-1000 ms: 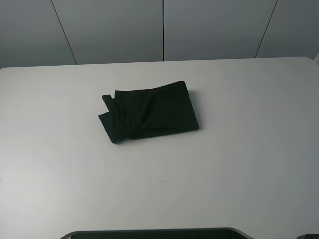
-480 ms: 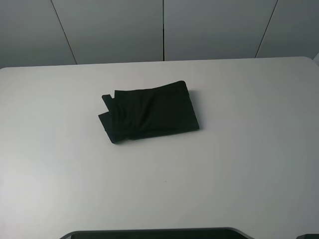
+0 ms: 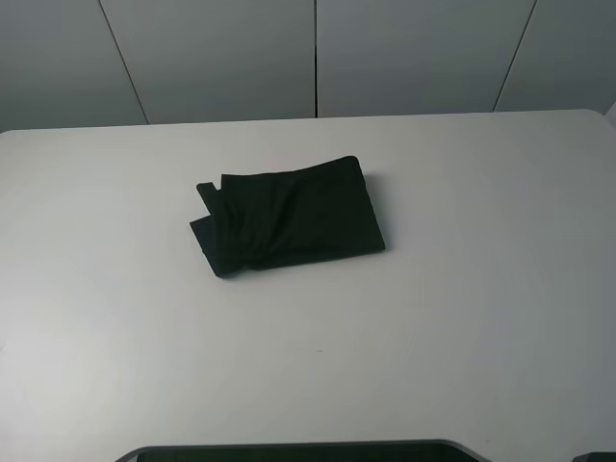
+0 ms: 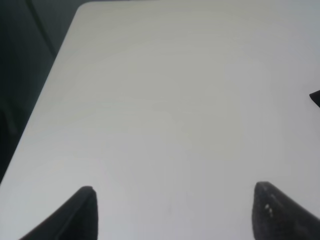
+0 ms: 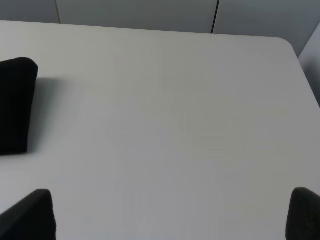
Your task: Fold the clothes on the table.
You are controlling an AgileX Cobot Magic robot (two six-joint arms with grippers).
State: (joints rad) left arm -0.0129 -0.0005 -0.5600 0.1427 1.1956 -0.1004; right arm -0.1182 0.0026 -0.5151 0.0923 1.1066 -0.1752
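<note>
The black T-shirt [image 3: 289, 217] lies folded into a compact rectangle a little left of the middle of the white table [image 3: 462, 289]; only plain black cloth shows, no print. Its edge shows in the right wrist view [image 5: 15, 105] and a small corner in the left wrist view [image 4: 316, 97]. Neither arm shows in the exterior high view. My left gripper [image 4: 172, 210] is open and empty over bare table near the left edge. My right gripper [image 5: 172, 212] is open and empty over bare table, apart from the shirt.
Grey wall panels [image 3: 318, 58] stand behind the table's far edge. A dark curved edge [image 3: 298, 452] shows at the bottom of the exterior high view. The table's left edge [image 4: 50, 75] and far right rounded corner [image 5: 290, 45] are in view.
</note>
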